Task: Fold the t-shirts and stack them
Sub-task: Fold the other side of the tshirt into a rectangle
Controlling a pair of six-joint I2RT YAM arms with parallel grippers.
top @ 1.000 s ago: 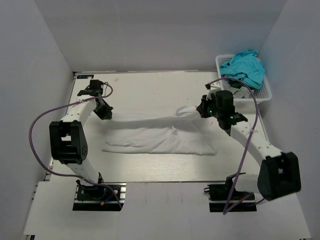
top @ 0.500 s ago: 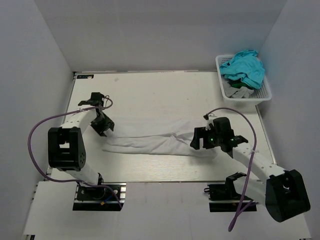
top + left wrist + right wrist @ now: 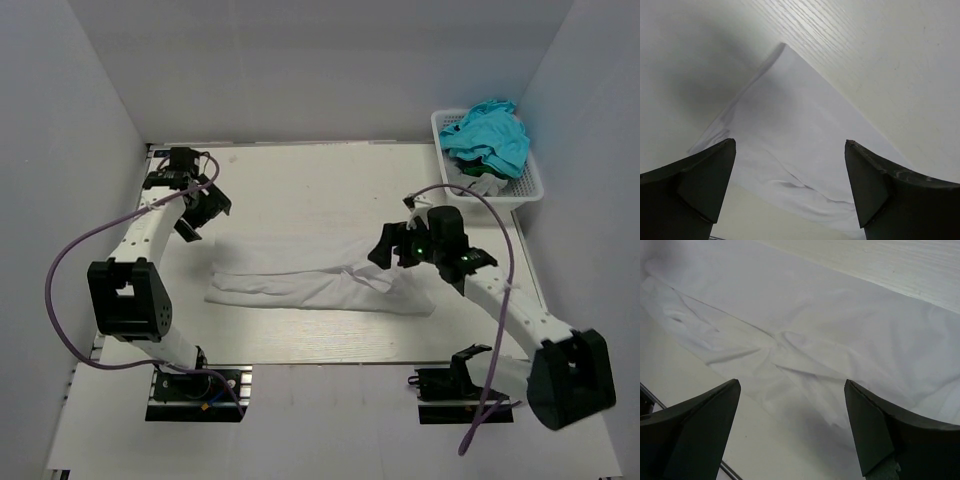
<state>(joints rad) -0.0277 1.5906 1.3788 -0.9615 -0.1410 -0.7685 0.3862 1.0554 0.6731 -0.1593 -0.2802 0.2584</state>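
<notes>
A white t-shirt point(image 3: 320, 285) lies on the table as a long, narrow folded band running left to right, with wrinkles near its middle. My left gripper point(image 3: 203, 213) hovers open just beyond the band's left end; the left wrist view has the shirt's pointed corner point(image 3: 790, 120) below the open left gripper point(image 3: 790, 145). My right gripper point(image 3: 383, 247) hangs open above the band's right part. In the right wrist view the right gripper point(image 3: 791, 385) has creased white cloth point(image 3: 830, 330) and bare table beneath it. Neither gripper holds anything.
A white mesh basket point(image 3: 530, 185) stands at the far right corner, heaped with a teal garment point(image 3: 490, 135) and some grey-white cloth. White walls enclose the table on three sides. Purple cables loop from both arms.
Both grippers carried the shirt's far edge toward the near side, folding it into a narrower band, then opened and let go. Both have since lifted back away from the cloth.
</notes>
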